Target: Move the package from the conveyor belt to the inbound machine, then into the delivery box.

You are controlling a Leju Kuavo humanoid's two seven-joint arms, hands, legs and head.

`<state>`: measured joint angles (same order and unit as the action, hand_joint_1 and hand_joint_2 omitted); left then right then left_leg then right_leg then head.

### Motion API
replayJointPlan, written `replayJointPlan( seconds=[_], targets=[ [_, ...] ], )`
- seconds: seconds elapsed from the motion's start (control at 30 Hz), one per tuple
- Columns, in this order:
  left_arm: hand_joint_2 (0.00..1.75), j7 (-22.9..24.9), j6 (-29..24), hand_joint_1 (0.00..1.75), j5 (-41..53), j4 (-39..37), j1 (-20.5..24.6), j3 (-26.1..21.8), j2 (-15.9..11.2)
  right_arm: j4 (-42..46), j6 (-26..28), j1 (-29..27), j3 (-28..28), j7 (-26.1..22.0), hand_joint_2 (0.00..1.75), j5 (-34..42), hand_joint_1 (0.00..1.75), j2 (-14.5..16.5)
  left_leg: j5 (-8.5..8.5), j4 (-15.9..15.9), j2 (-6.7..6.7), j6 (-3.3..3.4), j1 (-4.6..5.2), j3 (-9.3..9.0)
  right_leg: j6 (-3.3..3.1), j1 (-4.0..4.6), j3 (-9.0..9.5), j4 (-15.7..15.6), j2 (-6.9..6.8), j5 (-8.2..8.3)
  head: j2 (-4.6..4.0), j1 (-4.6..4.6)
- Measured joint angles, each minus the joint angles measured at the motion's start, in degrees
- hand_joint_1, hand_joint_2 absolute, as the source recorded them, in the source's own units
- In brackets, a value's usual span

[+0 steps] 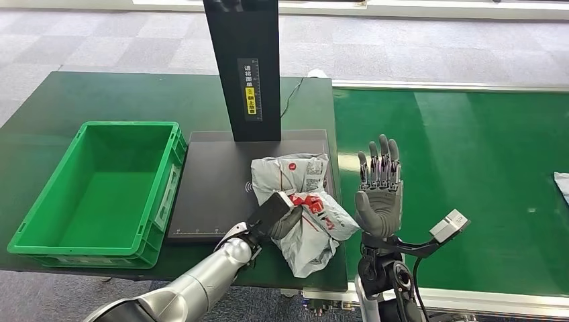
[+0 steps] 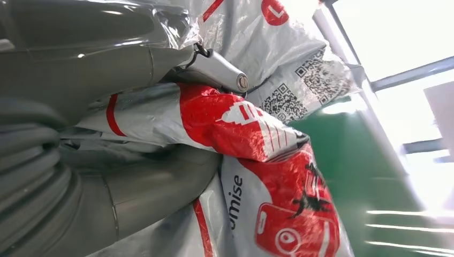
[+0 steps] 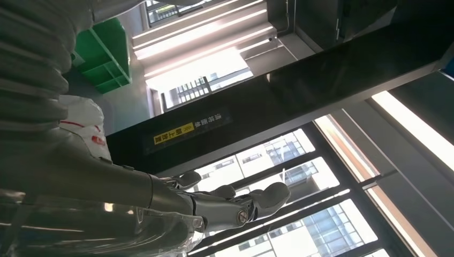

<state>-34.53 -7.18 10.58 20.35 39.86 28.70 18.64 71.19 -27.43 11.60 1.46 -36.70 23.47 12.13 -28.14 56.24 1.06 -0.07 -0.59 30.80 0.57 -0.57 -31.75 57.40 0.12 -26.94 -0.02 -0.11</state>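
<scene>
Left hand (image 1: 278,216), nearest the camera, grips the package (image 1: 305,208), a crumpled grey-and-red poly mailer held in the air over the near right corner of the inbound machine (image 1: 208,194) and overhanging its edge toward the conveyor belt (image 1: 470,168). Right hand (image 1: 380,191) is raised over the belt, fingers straight and apart, holding nothing. Package is judged light, soft and slippery (film bunches under the thumb in the left wrist view); a firm hold on a gathered fold seems best. Delivery box (image 1: 40,228) stands beside the machine; only its near wall stands in the way.
</scene>
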Motion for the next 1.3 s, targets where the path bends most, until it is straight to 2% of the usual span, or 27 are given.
replayJointPlan(
  seconds=[0.07,0.2,0.5,0.67,0.93,1.1,1.2,1.3],
  targets=[
    [1.75,-1.91,1.12,1.75,-1.62,1.47,-0.32,-3.34,-0.37,-0.01,0.15,-0.20,-0.02,-0.02,1.75,0.00,0.00,0.00,0.03,0.00,-0.05,0.01,0.00,0.16,-0.02,0.00,-0.18,0.01,0.04,0.02,0.00,-0.01],
    [1.75,-2.27,1.74,1.75,-2.08,3.20,-0.72,-7.21,-0.79,-0.01,0.18,-0.36,-0.03,-0.02,1.75,0.00,0.00,0.00,0.03,0.01,-0.07,0.01,-0.01,0.34,-0.03,0.01,-0.35,0.01,0.05,0.03,0.00,-0.01],
    [1.75,-2.44,1.73,1.75,-2.02,4.44,-1.37,-9.74,-0.85,-0.01,0.18,-0.37,-0.03,-0.04,1.75,0.00,0.00,0.00,0.03,0.01,-0.07,0.01,0.00,0.57,-0.03,0.00,-0.57,0.01,0.05,0.03,0.00,0.00],
    [1.75,-4.89,1.72,1.75,-3.92,7.61,-2.70,-11.59,-1.42,0.02,0.24,-0.82,-0.07,-0.13,1.75,0.00,0.00,-0.02,0.03,0.01,-0.11,0.01,-0.01,0.58,-0.03,0.01,-0.60,0.02,0.10,0.03,0.00,0.00],
    [1.75,-2.44,2.32,1.75,-4.00,32.51,-10.50,-20.77,-5.11,4.85,0.23,-6.59,-1.64,-0.75,1.75,-0.40,0.00,-0.26,0.03,0.00,-0.19,0.01,-0.03,0.81,-0.03,0.03,-0.86,0.03,0.19,0.02,0.00,0.00],
    [1.75,-1.42,7.96,1.75,-9.71,49.74,-15.81,-27.21,-6.48,8.81,-0.14,-10.09,-3.19,-0.52,1.75,-0.92,0.00,-0.02,0.02,0.00,-0.23,0.00,-0.02,0.94,-0.03,0.03,-0.98,0.04,0.22,0.02,0.00,0.01],
    [1.75,0.01,10.01,1.75,-11.35,58.33,-17.39,-31.04,-7.75,10.20,-0.51,-11.45,-4.01,-0.43,1.75,-1.19,0.00,0.16,0.02,0.00,-0.24,0.00,-0.03,0.98,-0.04,0.03,-1.04,0.04,0.23,0.02,0.00,0.01],
    [1.75,1.19,9.60,1.75,-10.99,63.90,-17.38,-34.74,-9.31,10.94,-0.75,-12.18,-4.47,-0.27,1.75,-1.46,0.00,0.37,0.03,-0.01,-0.25,0.00,-0.03,0.97,-0.04,0.03,-1.05,0.04,0.24,0.02,0.00,0.01]
  ],
)
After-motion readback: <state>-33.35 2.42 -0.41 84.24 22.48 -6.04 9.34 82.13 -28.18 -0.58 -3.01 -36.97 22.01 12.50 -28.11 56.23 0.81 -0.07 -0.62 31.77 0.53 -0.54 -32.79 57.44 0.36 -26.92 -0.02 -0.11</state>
